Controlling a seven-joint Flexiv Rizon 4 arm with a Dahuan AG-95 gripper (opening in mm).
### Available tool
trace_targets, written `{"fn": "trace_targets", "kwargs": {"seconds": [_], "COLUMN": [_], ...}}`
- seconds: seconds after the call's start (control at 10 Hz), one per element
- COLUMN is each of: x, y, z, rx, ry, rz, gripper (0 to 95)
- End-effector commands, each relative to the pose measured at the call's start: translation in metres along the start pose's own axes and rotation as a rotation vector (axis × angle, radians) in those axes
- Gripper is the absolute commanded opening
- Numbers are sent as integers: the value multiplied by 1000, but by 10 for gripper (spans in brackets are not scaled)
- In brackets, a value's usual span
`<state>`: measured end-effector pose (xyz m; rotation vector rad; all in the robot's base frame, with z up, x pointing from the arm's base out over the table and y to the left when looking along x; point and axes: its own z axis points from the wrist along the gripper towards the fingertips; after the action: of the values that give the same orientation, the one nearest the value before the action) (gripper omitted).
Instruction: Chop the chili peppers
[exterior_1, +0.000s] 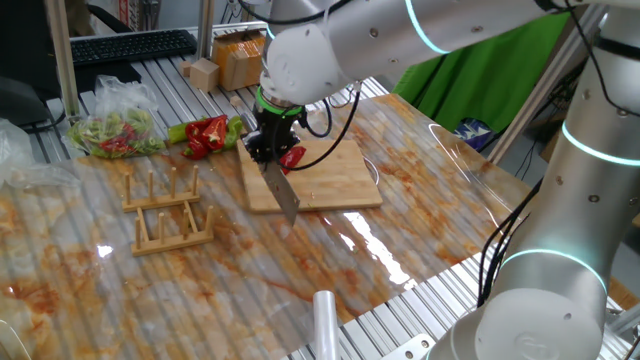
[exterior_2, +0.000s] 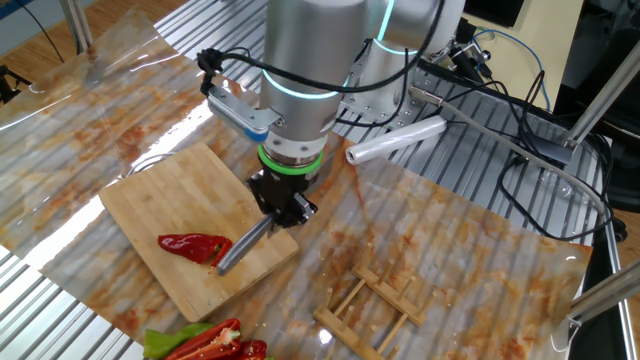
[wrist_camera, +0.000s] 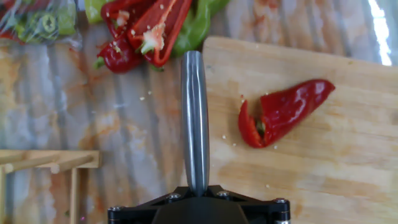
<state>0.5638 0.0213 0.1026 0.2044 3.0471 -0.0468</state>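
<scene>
One red chili pepper (wrist_camera: 283, 112) lies on the wooden cutting board (wrist_camera: 323, 155), split open at its wide end. It also shows as chili pepper (exterior_2: 195, 245) and chili pepper (exterior_1: 293, 157). My gripper (exterior_2: 283, 200) is shut on a steel knife (wrist_camera: 194, 118), which points forward over the board's left edge, left of the pepper and apart from it. From the side, the knife (exterior_2: 243, 243) slants down beside the pepper's wide end. In the hand view, the gripper (wrist_camera: 196, 199) shows only as a black mount around the knife's base.
More cut red and green peppers (wrist_camera: 146, 28) lie off the board on the plastic-covered table. Left of them is a bag of pepper scraps (exterior_1: 115, 130). A wooden rack (exterior_1: 170, 210) stands left of the board (exterior_1: 330, 185), and a plastic roll (exterior_2: 395, 140) lies near the arm's base.
</scene>
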Motion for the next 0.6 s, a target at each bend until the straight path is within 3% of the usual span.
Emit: {"fn": "trace_targets", "kwargs": {"seconds": [0.1, 0.3, 0.6], "x": [3, 6, 8], "y": [-17, -24, -24], "z": [-10, -16, -20], "rx": [-12, -8, 0], "ry": [31, 52, 62], "rz": [43, 67, 19], "gripper": [0, 0, 0]}}
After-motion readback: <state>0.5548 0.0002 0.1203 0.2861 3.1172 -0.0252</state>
